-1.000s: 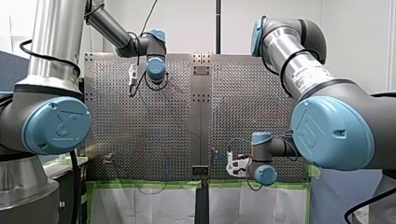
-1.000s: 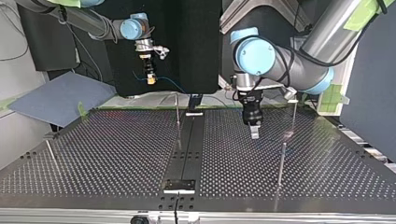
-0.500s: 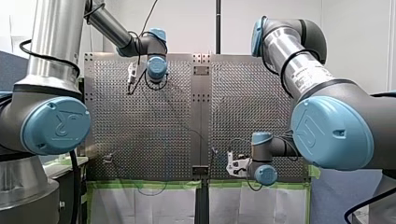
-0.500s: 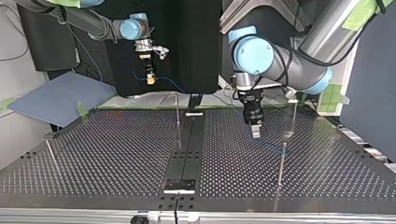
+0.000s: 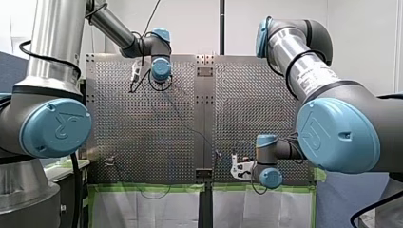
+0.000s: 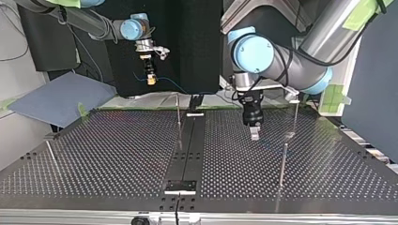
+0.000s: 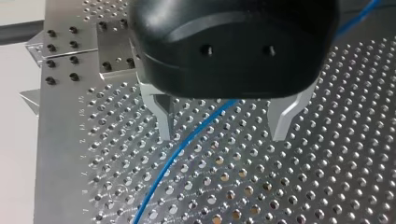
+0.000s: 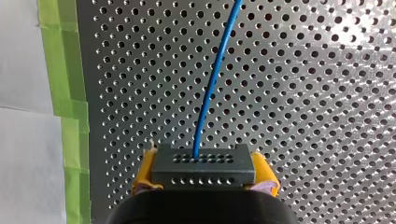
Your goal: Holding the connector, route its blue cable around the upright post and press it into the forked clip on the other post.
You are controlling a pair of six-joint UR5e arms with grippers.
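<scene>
yellow-padded right tool (image 8: 204,173) clamps the grey holed connector (image 8: 205,163); left tool (image 7: 222,133) gapes over the blue cable (image 8: 210,84).

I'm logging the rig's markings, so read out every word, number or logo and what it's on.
"UR" emblem, apparently: my left arm's blue joint cap.
Label on my right arm's silver tube: too blurred to read.
Engraved digits along the perforated plate's edge: too small to read.
</scene>
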